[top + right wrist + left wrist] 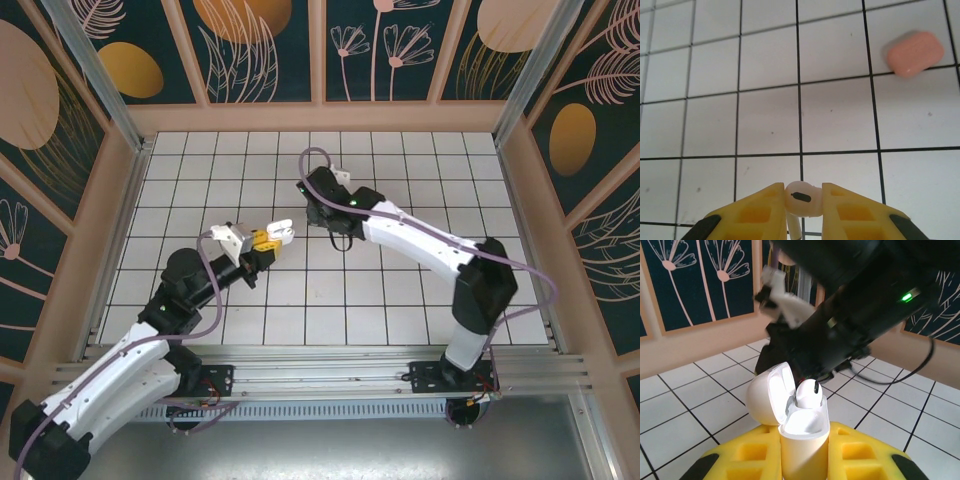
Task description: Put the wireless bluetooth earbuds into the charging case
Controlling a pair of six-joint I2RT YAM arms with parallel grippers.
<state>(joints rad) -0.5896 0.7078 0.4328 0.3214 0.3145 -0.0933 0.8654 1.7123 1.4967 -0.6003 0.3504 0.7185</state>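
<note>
- We see one white earbud (799,199) pinched tight between the yellow fingers (760,212) of the right gripper (802,190). It hangs over the white tiles (770,120).
- Another white earbud (808,392) sits in the white charging case (805,437), with its round head sticking up.
- The lid (765,395) of the case is flipped open to the left.
- The left gripper (805,460) squeezes the case from both sides and holds it upright.
- In the top view, the open case is very near the dark wrist of the right arm (335,205).
- A pink case (915,53) lies shut on the tiles, across a dark line and well apart from the right gripper.
</note>
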